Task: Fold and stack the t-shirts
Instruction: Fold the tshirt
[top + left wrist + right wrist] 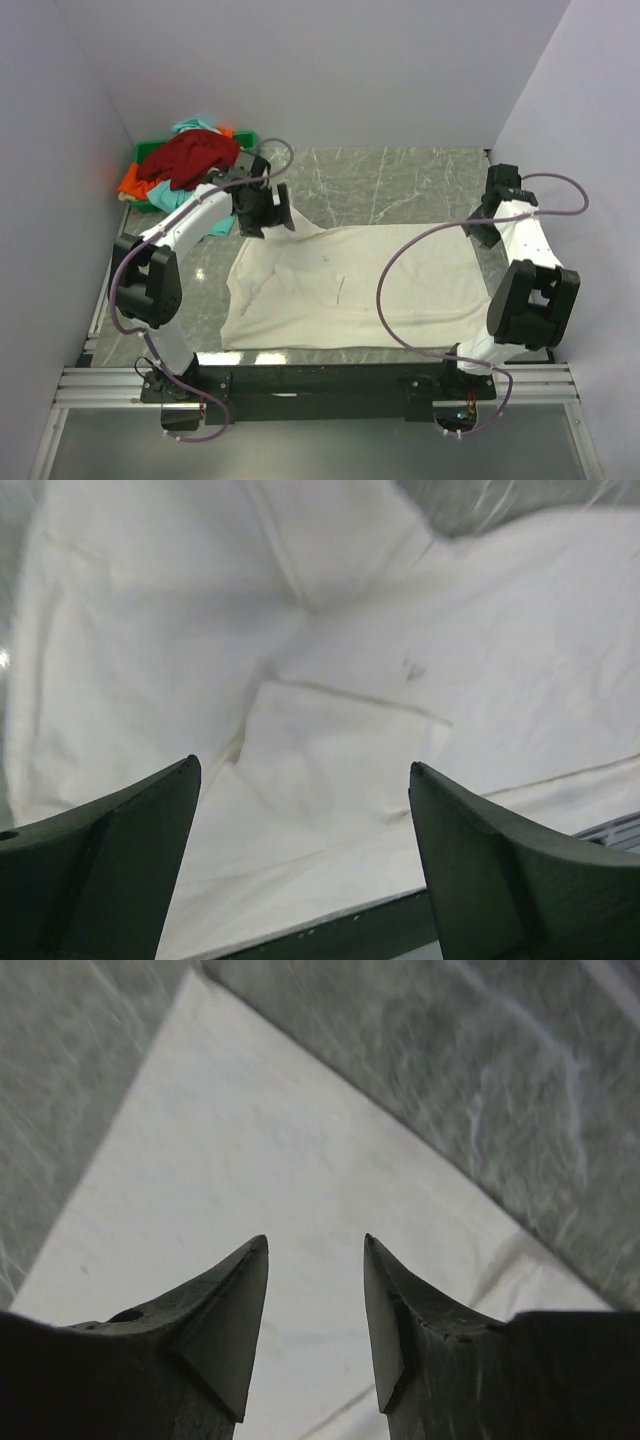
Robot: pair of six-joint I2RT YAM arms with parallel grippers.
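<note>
Grey-green marble table (400, 180), white walls on three sides. A green bin (146, 152) sits in the far-left corner, heaped: dark red shirt (190, 155) on top, teal shirt (196, 127) poking out behind it, orange shirt (130, 183) spilling over the left rim. The left arm (190, 215) crosses in front of the bin and hides its near right side. The right arm's purple cable (385, 290) loops over the right part of the spread shirt in the top view.

The cream shirt (350, 290) lies flat in the middle of the table, not far from the bin and close to the near edge. It is roughly rectangular, with a point of cloth reaching toward the far left. It is wrinkled, with creases and a seam line across it, and has a small dark speck (412, 668) (stain or lint, can't tell).

The left gripper (270, 218) hangs over the shirt's far-left corner. In the wrist view the left gripper (302, 765) has its jaws spread wide with nothing between them, only cream cloth (330, 630) below.

The right gripper (485, 228) is at the shirt's far-right edge. In its wrist view the right gripper (315, 1240) has its jaws partly apart and holds nothing; a strip of cream cloth (250, 1160) lies beneath, marble on both sides.
</note>
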